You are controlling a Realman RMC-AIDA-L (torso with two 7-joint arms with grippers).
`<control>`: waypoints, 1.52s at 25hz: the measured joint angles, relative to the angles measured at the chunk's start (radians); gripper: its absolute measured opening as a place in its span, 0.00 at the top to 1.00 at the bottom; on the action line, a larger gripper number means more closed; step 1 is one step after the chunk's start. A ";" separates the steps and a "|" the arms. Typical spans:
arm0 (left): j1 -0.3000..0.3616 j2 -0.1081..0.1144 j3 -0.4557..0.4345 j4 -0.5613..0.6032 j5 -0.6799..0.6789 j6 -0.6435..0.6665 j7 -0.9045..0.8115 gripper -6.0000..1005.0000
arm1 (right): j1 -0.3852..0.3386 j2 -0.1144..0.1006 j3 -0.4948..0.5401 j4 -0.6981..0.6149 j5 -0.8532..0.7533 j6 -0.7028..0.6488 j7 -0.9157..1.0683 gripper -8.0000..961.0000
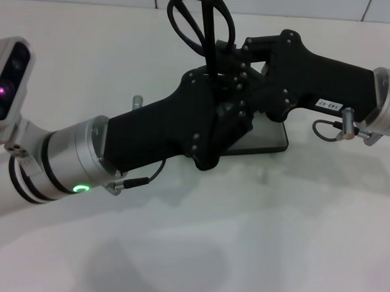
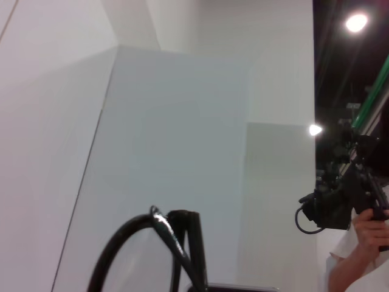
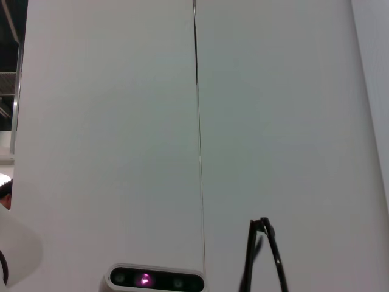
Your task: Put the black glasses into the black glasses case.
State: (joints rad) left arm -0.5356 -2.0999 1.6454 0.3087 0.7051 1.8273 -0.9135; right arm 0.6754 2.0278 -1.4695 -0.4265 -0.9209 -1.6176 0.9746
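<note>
The black glasses (image 1: pixel 200 21) stand upright above the middle of the white surface (image 1: pixel 243 237), thin glossy frame, rounded oval lenses, folded slim temples. Both end effectors meet beneath them: left end effector (image 1: pixel 217 89) and right end effector (image 1: pixel 239 74) each appear clenched on the frame's lower part. Below lies the black glasses case (image 1: pixel 266 139), open, flat grey lining; a white label on the right arm is unreadable.

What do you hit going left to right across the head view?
Left arm's silver wrist ring → left gripper → black glasses, held up above → right gripper → black glasses case under both → right arm's silver wrist.
</note>
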 joint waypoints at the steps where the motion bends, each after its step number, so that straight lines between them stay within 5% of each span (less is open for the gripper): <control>1: 0.000 0.000 0.000 0.000 -0.003 -0.003 -0.002 0.94 | 0.000 0.000 0.000 0.000 0.000 0.000 0.000 0.92; 19: 0.004 0.009 0.002 0.002 -0.008 -0.003 -0.007 0.94 | 0.003 -0.006 -0.002 0.000 -0.001 0.031 -0.001 0.92; 23: 0.013 0.040 0.002 0.001 0.001 0.043 -0.015 0.94 | -0.019 -0.026 0.000 -0.047 -0.017 0.100 0.008 0.92; 26: 0.030 0.082 0.001 0.003 0.010 0.090 -0.033 0.94 | -0.060 -0.062 0.000 -0.163 -0.084 0.164 0.081 0.92; 30: 0.078 0.140 -0.012 0.008 -0.002 0.152 -0.051 0.93 | -0.113 -0.106 0.001 -0.421 -0.311 0.213 0.318 0.92; 32: 0.101 0.155 -0.037 0.009 -0.005 0.173 -0.055 0.93 | -0.131 -0.111 0.003 -0.568 -0.475 0.242 0.471 0.92; 35: 0.137 0.164 -0.085 0.009 -0.002 0.193 -0.059 0.93 | -0.137 -0.085 0.011 -0.778 -0.790 0.250 0.713 0.92; 38: 0.159 0.164 -0.103 0.009 0.001 0.197 -0.053 0.93 | -0.108 -0.029 0.007 -0.899 -1.095 0.226 0.875 0.92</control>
State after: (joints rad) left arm -0.3767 -1.9356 1.5425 0.3180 0.7057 2.0245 -0.9666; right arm 0.5675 1.9991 -1.4629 -1.3250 -2.0155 -1.3915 1.8498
